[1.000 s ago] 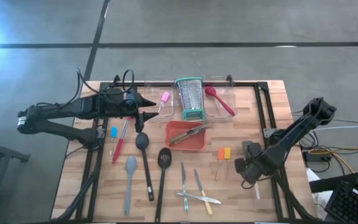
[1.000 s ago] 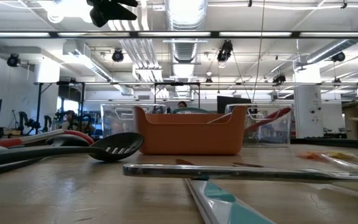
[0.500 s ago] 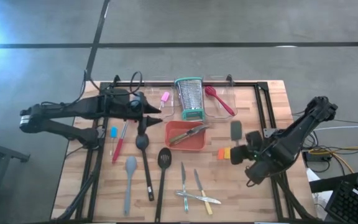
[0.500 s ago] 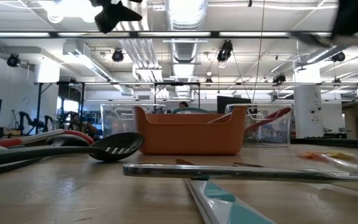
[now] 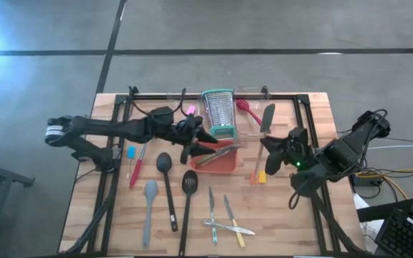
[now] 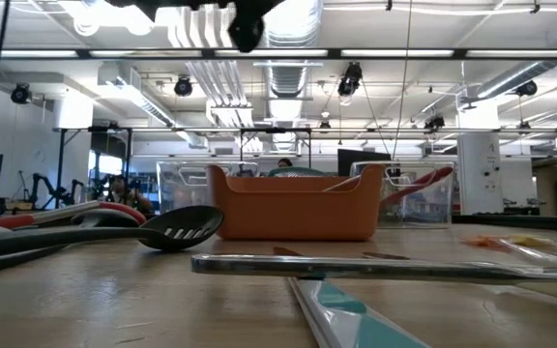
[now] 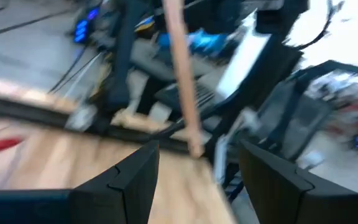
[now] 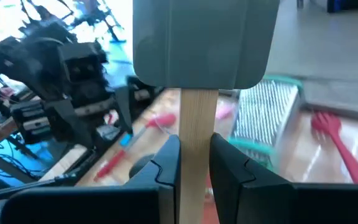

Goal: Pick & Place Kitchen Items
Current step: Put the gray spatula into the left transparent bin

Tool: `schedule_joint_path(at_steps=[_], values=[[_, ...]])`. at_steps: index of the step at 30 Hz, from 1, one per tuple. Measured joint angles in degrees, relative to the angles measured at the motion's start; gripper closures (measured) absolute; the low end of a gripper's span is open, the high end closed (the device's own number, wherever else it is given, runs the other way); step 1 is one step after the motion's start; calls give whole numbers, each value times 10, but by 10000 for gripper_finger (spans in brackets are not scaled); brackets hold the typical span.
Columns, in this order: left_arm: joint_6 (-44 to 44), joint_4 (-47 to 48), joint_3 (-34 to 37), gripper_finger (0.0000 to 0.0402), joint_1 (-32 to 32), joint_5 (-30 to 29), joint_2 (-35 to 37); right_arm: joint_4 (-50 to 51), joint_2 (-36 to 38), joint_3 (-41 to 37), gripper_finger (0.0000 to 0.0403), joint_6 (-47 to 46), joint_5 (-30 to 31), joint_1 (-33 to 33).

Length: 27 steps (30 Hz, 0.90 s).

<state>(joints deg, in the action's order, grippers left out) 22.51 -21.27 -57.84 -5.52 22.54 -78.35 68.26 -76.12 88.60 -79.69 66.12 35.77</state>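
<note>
My right gripper (image 5: 272,152) is over the table's right part, shut on a spatula (image 5: 266,122) with a grey head and a wooden handle. My left gripper (image 5: 196,141) hangs open above the orange tray (image 5: 229,166); its fingers (image 7: 129,180) have nothing between them. It also shows at the top of the low view (image 6: 245,24). On the wood lie black spoons (image 5: 165,175), a slotted turner (image 5: 188,188), a grey spoon (image 5: 149,204), small knives (image 5: 221,218) and red and blue tools (image 5: 136,161). My right gripper pinches the spatula's wooden handle (image 8: 197,121) between its two fingers (image 8: 165,168), a little below the grey head (image 8: 201,43). The fingers come from the table's right and lie across the handle. The spatula is lifted clear, its head toward the far edge.
A steel grater (image 5: 219,113) stands at the far middle between two clear bins, one holding a red spoon (image 5: 253,116), the other a pink tool (image 5: 189,113). The tray holds a utensil (image 5: 217,152). Tools with orange and yellow heads lie under the spatula's handle end. A black frame borders the table.
My right gripper has risen from the table's right part with the spatula, turned about and gone toward the middle; the spatula is now lifted clear, head toward the far edge. My left gripper has travelled from the far left toward the right, to above the orange tray, staying open.
</note>
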Motion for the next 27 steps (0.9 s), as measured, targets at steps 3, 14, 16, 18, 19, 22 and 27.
schedule_joint_path(at_steps=[3,14,16,18,19,22,27], values=[[28,-93,0,179,0,31,-32,-46,-1,15,360,74,1,-11],[82,-193,-48,179,1,86,-107,-297,-7,6,360,332,-42,-63],[76,-193,-67,179,0,87,-116,-323,-14,5,360,359,-59,-76],[71,-192,-85,179,0,91,-124,-328,-19,4,360,366,-65,-81],[69,-191,-93,179,0,94,-128,-334,-22,4,360,367,-69,-83],[63,-187,-111,179,-1,95,-138,-347,-27,5,360,372,-82,-89],[61,-184,-128,179,-1,98,-154,-352,-43,8,360,374,-99,-96]])
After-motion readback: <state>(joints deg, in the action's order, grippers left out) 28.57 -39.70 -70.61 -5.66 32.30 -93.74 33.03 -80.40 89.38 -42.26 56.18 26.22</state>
